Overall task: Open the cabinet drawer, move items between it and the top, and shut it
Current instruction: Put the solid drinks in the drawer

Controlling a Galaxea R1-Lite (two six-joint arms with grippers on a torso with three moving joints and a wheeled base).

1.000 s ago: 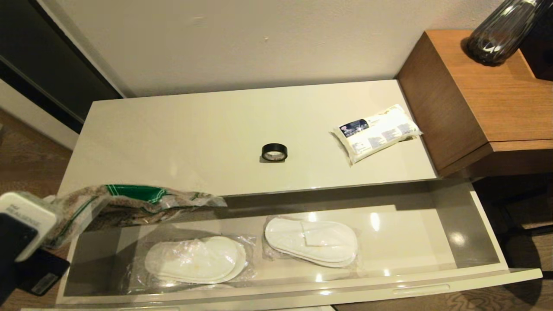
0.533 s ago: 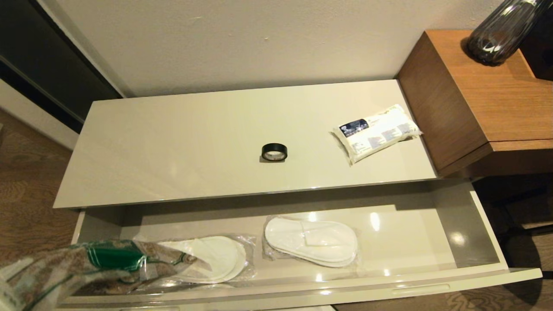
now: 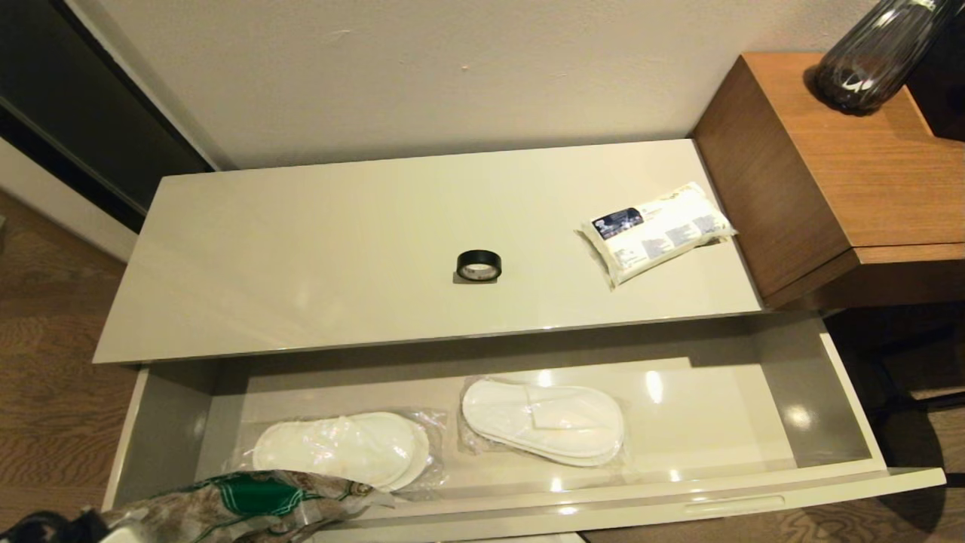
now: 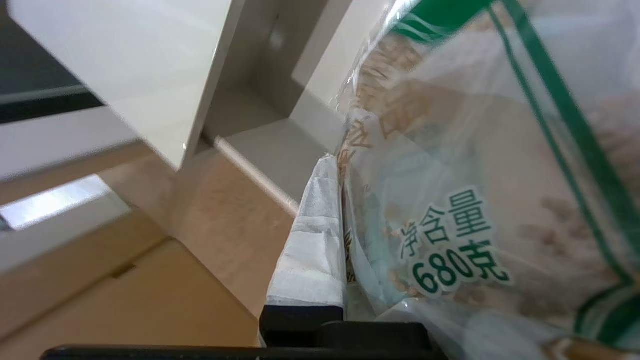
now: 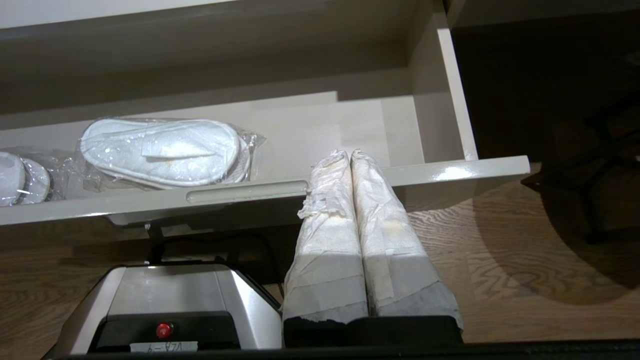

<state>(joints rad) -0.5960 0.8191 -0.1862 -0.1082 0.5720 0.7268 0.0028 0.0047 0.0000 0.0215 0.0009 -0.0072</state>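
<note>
The cabinet drawer [image 3: 852, 407] stands pulled open below the cream top [image 3: 317, 249]. Two wrapped pairs of white slippers [image 3: 339, 451] [image 3: 543, 418] lie inside it. The brown-and-green snack bag [image 3: 241, 505] hangs over the drawer's front left corner, and my left gripper [image 4: 342, 170] is shut on the bag [image 4: 475, 200]; only one taped finger [image 4: 315, 240] shows. The black tape roll [image 3: 479, 265] and the tissue pack [image 3: 654, 230] rest on the top. My right gripper [image 5: 350, 155] is shut and empty, just in front of the drawer front [image 5: 450, 175], beside the handle slot [image 5: 247, 191].
A taller brown wooden side table [image 3: 867, 166] with a dark vase [image 3: 874, 56] adjoins the cabinet on the right. The wall runs behind. My silver base [image 5: 170, 300] sits on the wood floor below the drawer front.
The snack bag has come down and toward me, from the top's front left edge to the drawer's front left corner. My left arm has dropped almost out of the head view.
</note>
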